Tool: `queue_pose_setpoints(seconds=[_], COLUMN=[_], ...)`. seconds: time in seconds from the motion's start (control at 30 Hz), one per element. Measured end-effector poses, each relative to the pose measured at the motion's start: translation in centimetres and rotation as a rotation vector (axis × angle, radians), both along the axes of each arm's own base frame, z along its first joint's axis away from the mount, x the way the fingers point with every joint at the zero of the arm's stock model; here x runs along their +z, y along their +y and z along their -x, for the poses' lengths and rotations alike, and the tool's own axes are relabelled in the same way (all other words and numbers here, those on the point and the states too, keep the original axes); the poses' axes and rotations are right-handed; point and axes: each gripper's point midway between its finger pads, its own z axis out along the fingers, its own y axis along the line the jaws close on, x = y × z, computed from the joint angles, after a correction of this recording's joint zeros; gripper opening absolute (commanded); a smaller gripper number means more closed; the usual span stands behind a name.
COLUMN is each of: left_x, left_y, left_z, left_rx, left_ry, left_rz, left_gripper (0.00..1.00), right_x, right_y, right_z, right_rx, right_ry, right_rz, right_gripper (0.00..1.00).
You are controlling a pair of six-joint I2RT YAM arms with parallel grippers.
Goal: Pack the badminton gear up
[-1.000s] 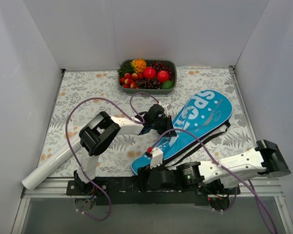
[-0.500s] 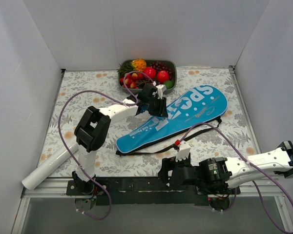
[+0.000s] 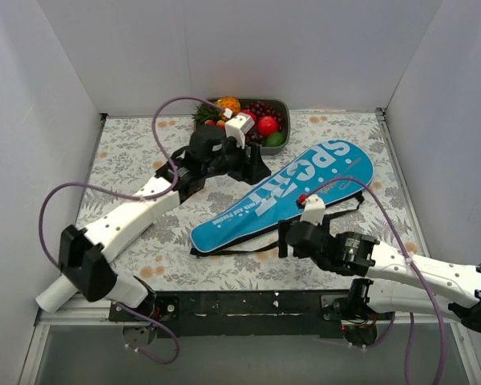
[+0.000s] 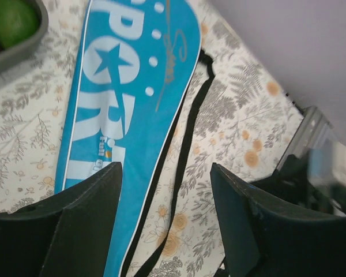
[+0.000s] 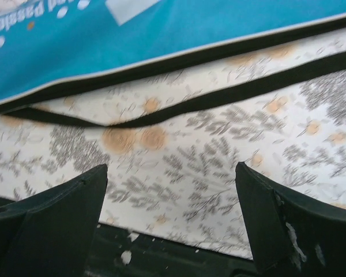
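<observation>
Your left gripper [image 4: 164,196] now stands open with nothing between its jaws. A second ago it was closed at the bag [image 3: 289,196], so it has let go and drawn back toward the fruit tray [image 3: 284,108]. Your right gripper [image 5: 170,190] is also wide open and empty, and it has come up from the near edge to hover over the black strap [image 5: 219,95]. The bag has turned and now lies flat and diagonal on the bench [image 3: 128,152]. No rackets are in view. The tube [image 3: 52,295] lies at the near left corner, well apart, so it probably still needs packing.
</observation>
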Motion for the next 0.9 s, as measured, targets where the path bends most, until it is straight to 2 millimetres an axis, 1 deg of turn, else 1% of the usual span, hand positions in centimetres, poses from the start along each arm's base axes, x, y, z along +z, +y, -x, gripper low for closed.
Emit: queue_pose_setpoints(seconds=[0.07,0.1,0.17,0.23,0.33,0.47,0.57,0.63,0.7,0.77,0.9], left_x=[3.9,5.3,7.2,7.7,7.0,5.1,3.9,3.7,3.5,3.0,1.6], left_y=[1.2,1.8,3.1,4.3,5.8,7.7,9.2,9.8,10.3,10.9,12.0], left_z=[1.2,1.7,2.9,3.8,4.8,5.4,6.2,6.7,6.9,6.9,6.7], left_rx=[0.006,0.01,0.028,0.047,0.078,0.136,0.179,0.197,0.218,0.247,0.313], left_ry=[-0.077,-0.11,-0.151,-0.168,-0.161,-0.132,-0.108,-0.096,-0.092,-0.083,-0.069], left_rz=[0.06,0.082,0.113,0.122,0.103,0.057,0.03,0.03,0.032,0.028,0.005], left_gripper=[0.98,0.98,0.98,0.98,0.98,0.98,0.98,0.98,0.98,0.98,0.98], right_x=[0.7,1.1,2.0,2.7,3.3,4.6,5.3,5.7,5.5,5.2,5.6], right_y=[-0.9,-1.3,-1.9,-2.7,-3.5,-4.2,-4.7,-4.5,-4.5,-4.7,-5.0], right_z=[-2.3,-3.6,-6.4,-9.2,-12.6,-16.9,-19.7,-21.2,-21.6,-21.4,-21.0], right_rx=[-0.029,-0.049,-0.074,-0.097,-0.092,-0.084,-0.103,-0.107,-0.112,-0.117,-0.101], right_ry=[-0.024,-0.032,-0.044,-0.052,-0.046,-0.022,-0.008,-0.009,-0.006,0.006,-0.015], right_rz=[0.033,0.042,0.055,0.053,0.034,-0.012,-0.016,-0.007,0.005,0.019,0.026], right_gripper=[0.98,0.98,0.98,0.98,0.98,0.98,0.98,0.98,0.98,0.98,0.98])
